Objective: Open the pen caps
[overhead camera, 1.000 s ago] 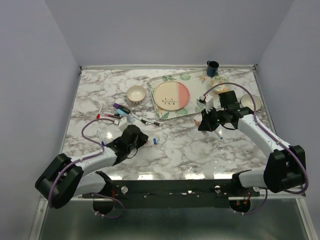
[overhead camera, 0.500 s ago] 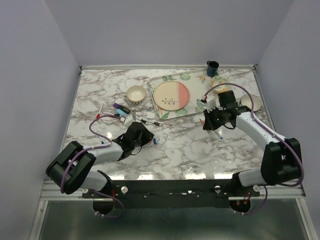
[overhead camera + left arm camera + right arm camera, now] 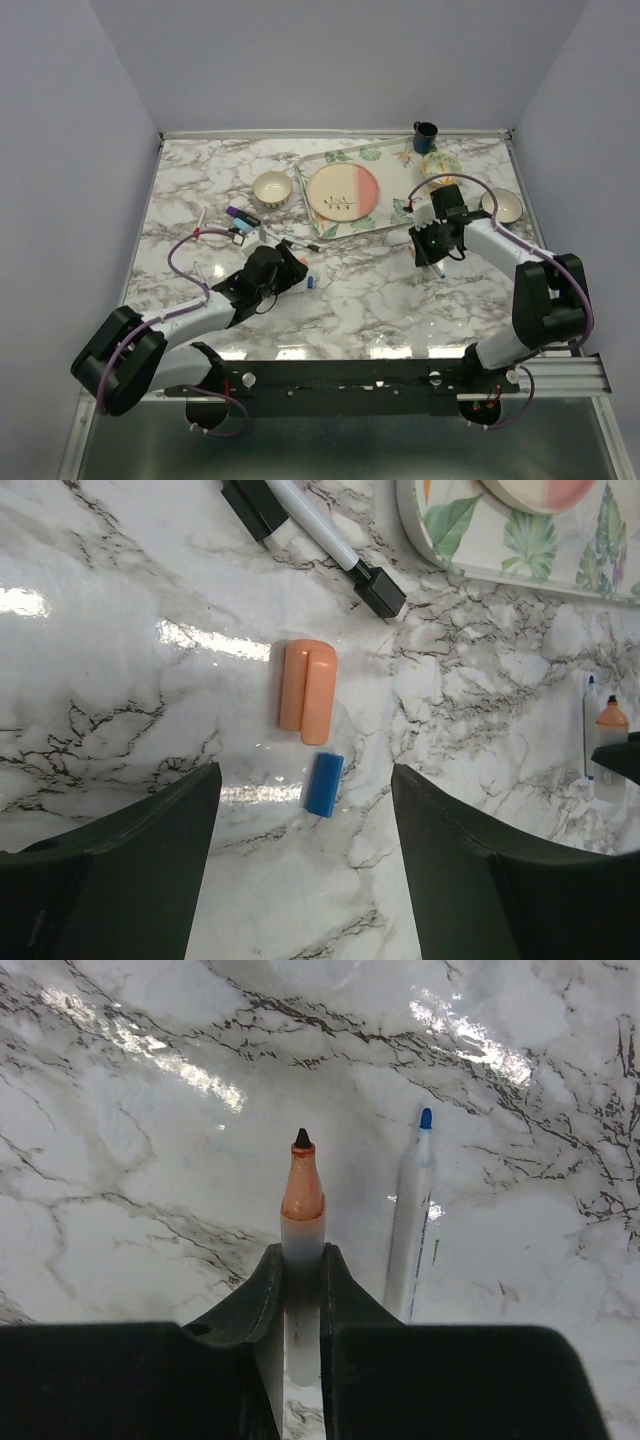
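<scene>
My left gripper (image 3: 283, 272) is open and empty just above the table. An orange pen cap (image 3: 307, 691) and a smaller blue pen cap (image 3: 323, 783) lie loose on the marble ahead of its fingers (image 3: 120, 860); both also show in the top view, orange (image 3: 300, 265) and blue (image 3: 312, 283). My right gripper (image 3: 301, 1270) is shut on an uncapped white pen with an orange tip (image 3: 301, 1195), held low over the table. An uncapped blue-tipped pen (image 3: 410, 1230) lies beside it. Black-capped pens (image 3: 330, 535) lie beyond the caps.
Several more pens with coloured caps (image 3: 235, 222) lie at the left. A leaf-patterned tray (image 3: 330, 160) holds a pink plate (image 3: 343, 192). A small bowl (image 3: 272, 187) stands left of it, a second bowl (image 3: 500, 205) at the right, a dark mug (image 3: 425, 135) at the back.
The left gripper has opened, hardly moving, and the orange cap now lies on the table ahead of it. The right gripper has shifted slightly right with its pen.
</scene>
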### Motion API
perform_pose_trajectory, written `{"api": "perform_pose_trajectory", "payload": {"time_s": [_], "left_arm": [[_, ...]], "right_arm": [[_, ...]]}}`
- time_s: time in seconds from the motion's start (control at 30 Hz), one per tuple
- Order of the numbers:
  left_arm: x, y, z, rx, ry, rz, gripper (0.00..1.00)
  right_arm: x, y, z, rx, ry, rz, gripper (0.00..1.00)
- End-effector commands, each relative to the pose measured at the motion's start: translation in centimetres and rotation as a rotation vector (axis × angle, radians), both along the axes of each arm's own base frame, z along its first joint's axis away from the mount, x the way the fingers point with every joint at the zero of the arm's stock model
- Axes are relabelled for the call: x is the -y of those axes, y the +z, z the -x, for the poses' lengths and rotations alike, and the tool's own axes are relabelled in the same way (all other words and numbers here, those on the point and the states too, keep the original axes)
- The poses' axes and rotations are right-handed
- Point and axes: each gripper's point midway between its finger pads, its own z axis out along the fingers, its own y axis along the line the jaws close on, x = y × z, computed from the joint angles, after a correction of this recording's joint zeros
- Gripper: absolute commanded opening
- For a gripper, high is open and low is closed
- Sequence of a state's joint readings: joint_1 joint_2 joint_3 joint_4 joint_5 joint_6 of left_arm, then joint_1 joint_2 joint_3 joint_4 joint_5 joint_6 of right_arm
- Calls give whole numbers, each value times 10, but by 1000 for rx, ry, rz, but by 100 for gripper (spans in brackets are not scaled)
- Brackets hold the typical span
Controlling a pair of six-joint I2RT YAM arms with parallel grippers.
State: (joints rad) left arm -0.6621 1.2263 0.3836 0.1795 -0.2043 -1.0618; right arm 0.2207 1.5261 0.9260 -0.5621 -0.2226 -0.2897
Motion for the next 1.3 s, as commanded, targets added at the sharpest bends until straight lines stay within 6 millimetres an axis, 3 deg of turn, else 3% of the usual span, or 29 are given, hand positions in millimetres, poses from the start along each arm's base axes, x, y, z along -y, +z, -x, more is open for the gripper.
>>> {"api": "perform_pose_trajectory", "payload": {"time_s": [0.0,0.17,0.53,0.77,0.87,0.97,1.03,1.1,1.27], "left_arm": [[-22,14,3,58,38,-57,78],[-45,29,10,121,94,-76,82],[-102,29,36,145,295,-92,89],[-131,24,49,70,389,-205,98],[-137,22,50,43,421,-238,98],[-140,15,50,17,433,-273,94],[-142,11,49,-3,437,-312,86],[-144,7,48,-29,436,-363,75],[-154,4,42,-72,465,-482,66]], "right_arm": [[12,-14,3,-35,-16,62,21],[17,-17,2,-31,-19,89,24],[21,-19,1,-29,-21,116,35],[24,0,-6,44,-4,125,36],[21,17,-8,96,27,94,36],[12,32,-6,139,70,38,37],[8,42,-6,168,89,13,37],[4,46,-4,180,105,-8,37],[3,51,-4,194,111,-22,37]]}}
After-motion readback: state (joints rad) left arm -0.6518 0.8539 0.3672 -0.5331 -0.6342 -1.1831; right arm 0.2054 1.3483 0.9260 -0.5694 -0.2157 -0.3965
